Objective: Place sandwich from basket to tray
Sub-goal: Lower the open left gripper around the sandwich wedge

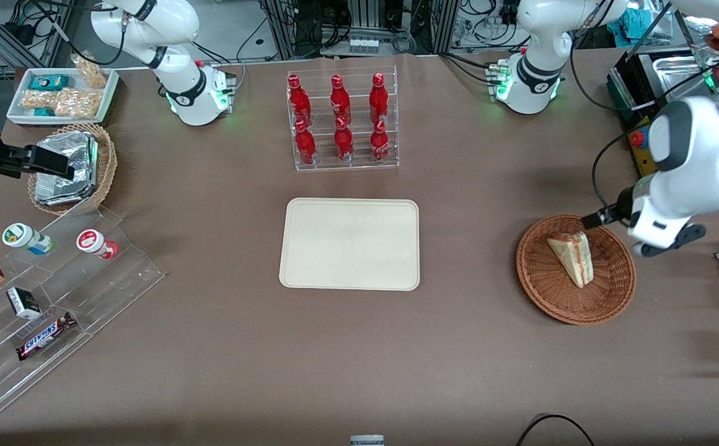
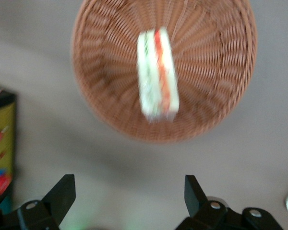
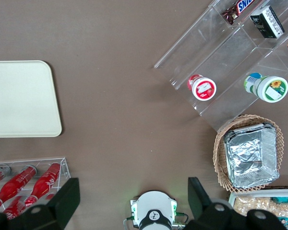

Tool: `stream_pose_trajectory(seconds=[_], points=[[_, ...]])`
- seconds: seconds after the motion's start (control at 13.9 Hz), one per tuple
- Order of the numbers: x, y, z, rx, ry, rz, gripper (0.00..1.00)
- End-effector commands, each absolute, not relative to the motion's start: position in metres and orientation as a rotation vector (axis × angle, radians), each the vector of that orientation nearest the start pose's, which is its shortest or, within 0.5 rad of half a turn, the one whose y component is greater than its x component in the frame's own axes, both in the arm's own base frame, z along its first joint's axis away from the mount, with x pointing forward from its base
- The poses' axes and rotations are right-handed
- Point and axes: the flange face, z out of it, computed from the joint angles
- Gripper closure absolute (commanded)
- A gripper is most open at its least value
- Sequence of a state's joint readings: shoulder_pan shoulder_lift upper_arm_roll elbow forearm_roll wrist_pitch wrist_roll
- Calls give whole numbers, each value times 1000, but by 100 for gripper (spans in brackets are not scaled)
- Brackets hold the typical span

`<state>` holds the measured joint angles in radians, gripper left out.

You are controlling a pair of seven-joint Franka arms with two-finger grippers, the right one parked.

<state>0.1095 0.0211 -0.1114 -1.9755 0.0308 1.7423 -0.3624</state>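
The sandwich (image 1: 572, 258), a pale bread wedge with red-orange and green filling on its cut edge, lies in the round reddish-brown wicker basket (image 1: 539, 291). In the left wrist view the sandwich (image 2: 157, 76) rests near the middle of the basket (image 2: 96, 72). My left gripper (image 2: 129, 191) is open, with nothing between its black fingers (image 2: 62, 194). It hovers over bare table just outside the basket's rim. From the front, the gripper (image 1: 666, 240) hangs beside the basket toward the working arm's end. The cream tray (image 1: 350, 243) lies flat and bare at the table's middle.
A clear rack of red bottles (image 1: 342, 121) stands farther from the front camera than the tray. A tan basket of foil packets (image 1: 74, 167), a stepped acrylic shelf (image 1: 56, 291) and a white snack tray (image 1: 62, 93) sit toward the parked arm's end. A yellow box (image 2: 0, 143) stands near the gripper.
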Motion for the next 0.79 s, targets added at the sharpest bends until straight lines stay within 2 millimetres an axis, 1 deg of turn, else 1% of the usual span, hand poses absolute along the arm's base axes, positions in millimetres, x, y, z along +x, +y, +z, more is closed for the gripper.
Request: stream_pose_trajectory(seconds=[0.0, 0.07, 0.14, 0.43, 0.65, 0.72], points=[[484, -23, 520, -2959, -525, 254, 0], [491, -21, 513, -2964, -521, 258, 0], [501, -20, 495, -2968, -517, 271, 0], [540, -16, 421, -3004, -513, 232, 0], [563, -15, 366, -3033, -510, 200, 0], [569, -14, 353, -3043, -512, 174, 0]])
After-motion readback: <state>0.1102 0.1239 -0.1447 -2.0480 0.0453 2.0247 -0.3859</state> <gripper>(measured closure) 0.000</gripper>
